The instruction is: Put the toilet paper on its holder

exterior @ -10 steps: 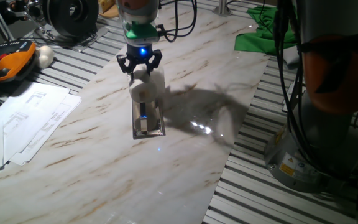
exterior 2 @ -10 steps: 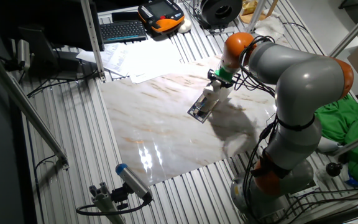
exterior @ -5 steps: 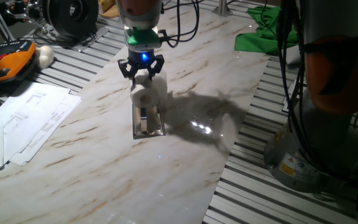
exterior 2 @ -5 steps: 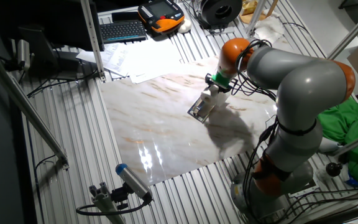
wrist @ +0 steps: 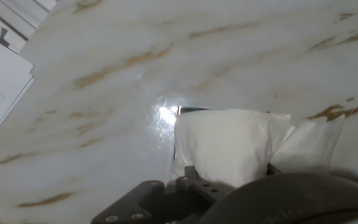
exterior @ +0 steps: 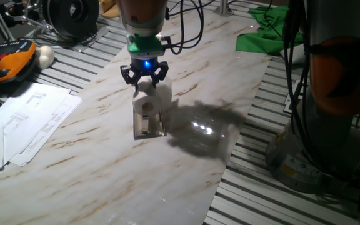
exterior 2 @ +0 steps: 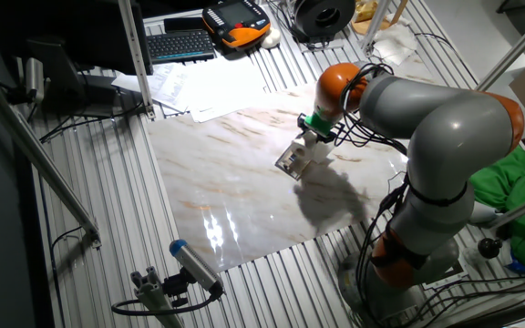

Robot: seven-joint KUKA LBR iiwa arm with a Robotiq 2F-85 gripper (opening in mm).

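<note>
The holder (exterior: 149,127) is largely hidden beneath the toilet paper (exterior: 151,99); only its near end is seen on the marble table (exterior: 105,162), and its peg cannot be made out. No writing can be read on the paper sheets (exterior: 24,122). The gripper (exterior: 144,80) is closed on the roll's top, directly over the holder. A loose tail sheet is shown in the hand view and in the fixed views.

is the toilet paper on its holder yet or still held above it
Held: the gripper grips the toilet paper over the holder; whether it's seated, cannot tell.
</note>
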